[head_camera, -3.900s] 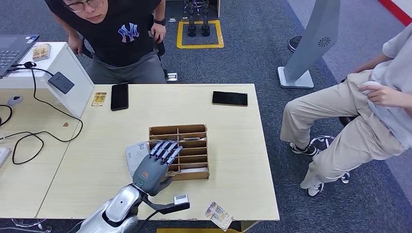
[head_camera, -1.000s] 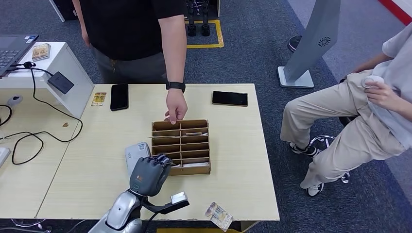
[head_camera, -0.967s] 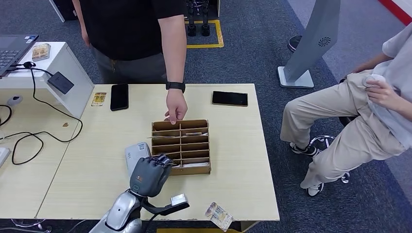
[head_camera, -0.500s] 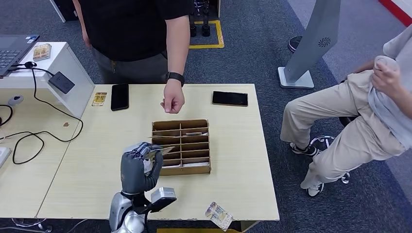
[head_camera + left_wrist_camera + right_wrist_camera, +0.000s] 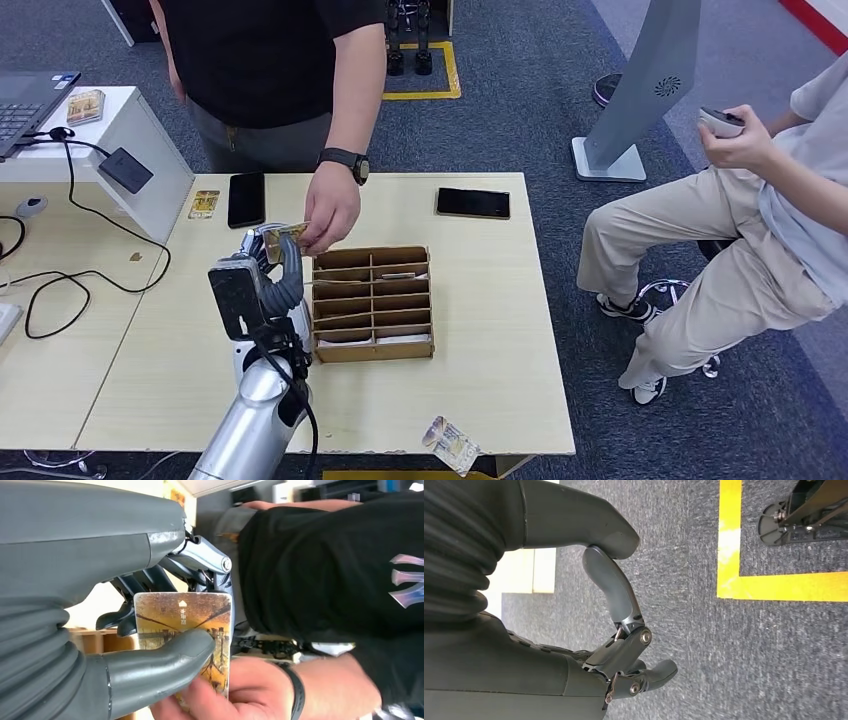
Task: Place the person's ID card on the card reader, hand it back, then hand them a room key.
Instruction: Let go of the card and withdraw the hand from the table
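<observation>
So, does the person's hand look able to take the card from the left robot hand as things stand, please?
Probably yes: the person's hand already touches the card, which the left robot hand holds up above the table with nothing between.

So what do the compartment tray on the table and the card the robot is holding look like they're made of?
The compartment tray: probably cardboard or thin fibreboard, matte brown, with thin slotted dividers. The card, pinched in the left hand: likely glossy printed plastic, flat and rigid with rounded corners.
</observation>
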